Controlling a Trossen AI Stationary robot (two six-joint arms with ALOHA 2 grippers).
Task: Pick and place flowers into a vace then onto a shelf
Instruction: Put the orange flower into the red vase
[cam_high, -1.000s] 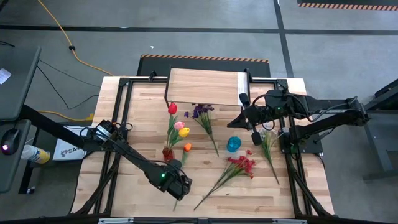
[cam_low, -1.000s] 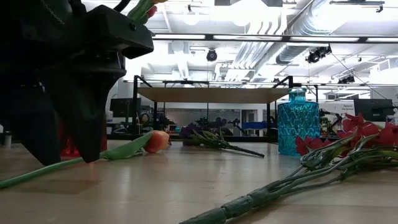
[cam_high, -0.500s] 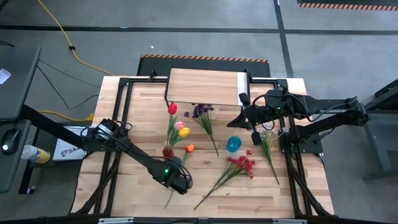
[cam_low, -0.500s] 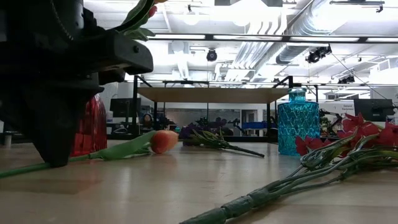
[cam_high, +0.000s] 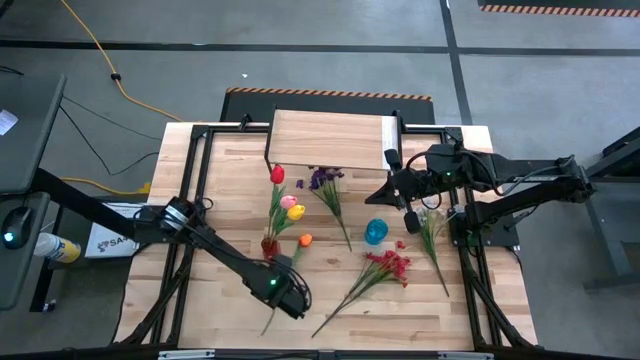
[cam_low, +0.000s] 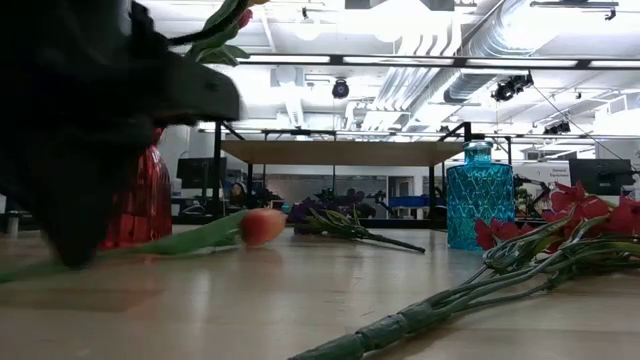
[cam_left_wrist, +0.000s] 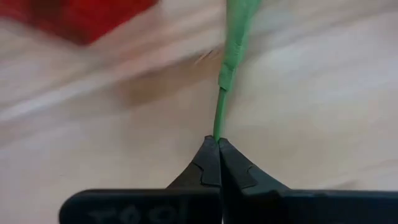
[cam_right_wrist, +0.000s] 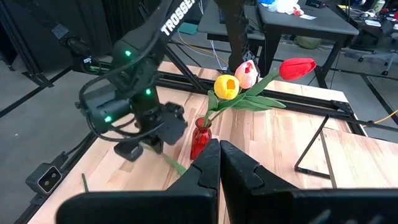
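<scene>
Left gripper (cam_high: 291, 297) — low at the near centre of the table (cam_high: 230, 170), fingers pinched together on the thin green stem of the orange tulip (cam_high: 303, 239); stem running from the fingertips up toward the bloom, which lies on the boards just right of the red vase (cam_high: 269, 245).

Red vase — upright, left of centre, holding the red tulip (cam_high: 277, 174), pink tulip (cam_high: 288, 202) and yellow tulip (cam_high: 296, 212), all leaning toward the far side.

Right gripper (cam_right_wrist: 219, 147) — raised over the right side of the table, fingers closed on nothing.

Blue vase (cam_high: 375, 232) — upright, right of centre, apart from the red one.

Purple spray (cam_high: 322, 180) — flat on the table just near of the shelf (cam_high: 328, 139), stem trailing toward the blue vase.

Red blossom spray (cam_high: 388, 265) — flat, near of the blue vase, stems reaching to the near edge.

White spray (cam_high: 433, 224) — flat at the right, below the right arm.

Shelf — at the far centre, top bare.
</scene>
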